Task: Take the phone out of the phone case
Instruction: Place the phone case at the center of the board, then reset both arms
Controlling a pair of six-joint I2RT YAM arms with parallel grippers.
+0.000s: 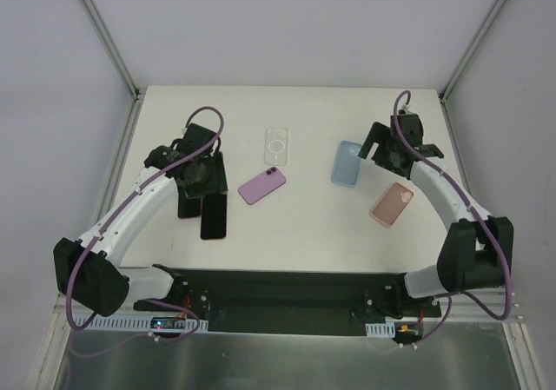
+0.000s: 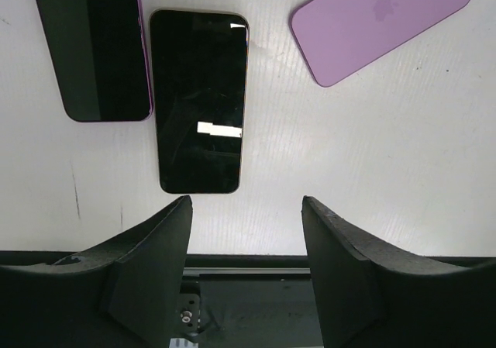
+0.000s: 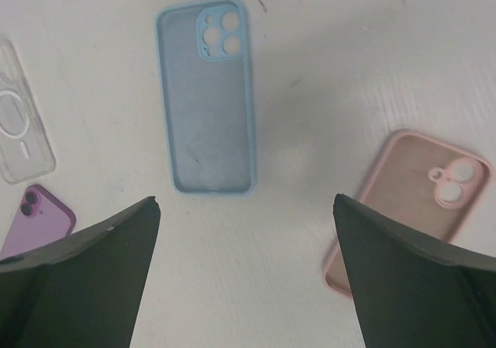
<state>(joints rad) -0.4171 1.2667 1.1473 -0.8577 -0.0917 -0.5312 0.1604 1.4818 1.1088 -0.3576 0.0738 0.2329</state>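
Bare table [image 1: 304, 234] runs wide across the near middle, in front of every object. Between the purple phone [image 1: 262, 185] and the blue case [image 1: 347, 163] an unobstructed lane leads to the far edge. The clear case [image 1: 276, 147] lies just beyond the purple phone, with a narrow gap between them. At the left, two dark phones [image 2: 199, 100] lie side by side with only a slit between them. The left gripper [image 2: 246, 208] hangs spread over bare surface just short of them. The right gripper [image 3: 246, 208], also spread, has bare table below it, with the blue case and pink case [image 3: 411, 201] flanking a broad gap. Walls [image 1: 52, 103] close both sides.
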